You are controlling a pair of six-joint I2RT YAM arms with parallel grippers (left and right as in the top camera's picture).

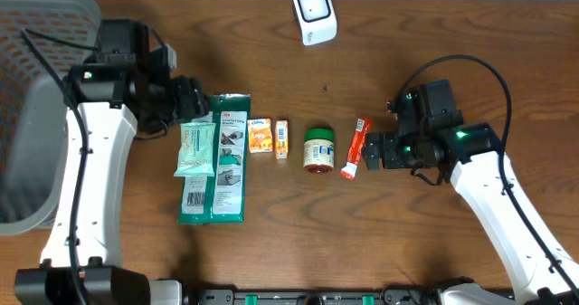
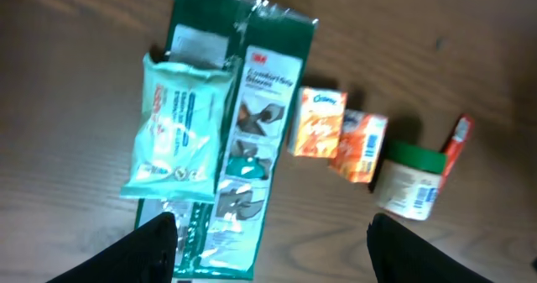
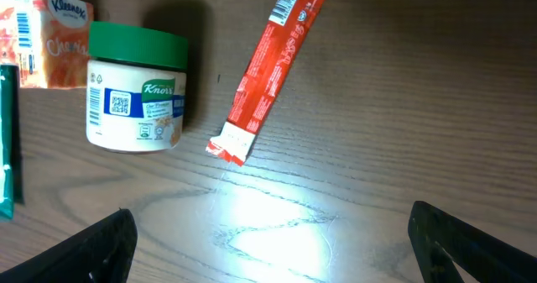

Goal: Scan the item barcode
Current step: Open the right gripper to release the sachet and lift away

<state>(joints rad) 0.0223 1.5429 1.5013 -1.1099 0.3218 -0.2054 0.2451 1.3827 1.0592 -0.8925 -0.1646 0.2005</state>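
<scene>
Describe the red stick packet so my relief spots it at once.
On the brown wooden table, find the green-lidded white jar near the middle. The thin red stick sachet lies just right of it, not touching. Nothing else is narrow and red.

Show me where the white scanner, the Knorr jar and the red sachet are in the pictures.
white scanner [image 1: 314, 14]: overhead view, on its top face.
Knorr jar [image 3: 134, 107]: right wrist view, on its label.
red sachet [image 3: 265, 73]: right wrist view, on the middle of its length.
</scene>
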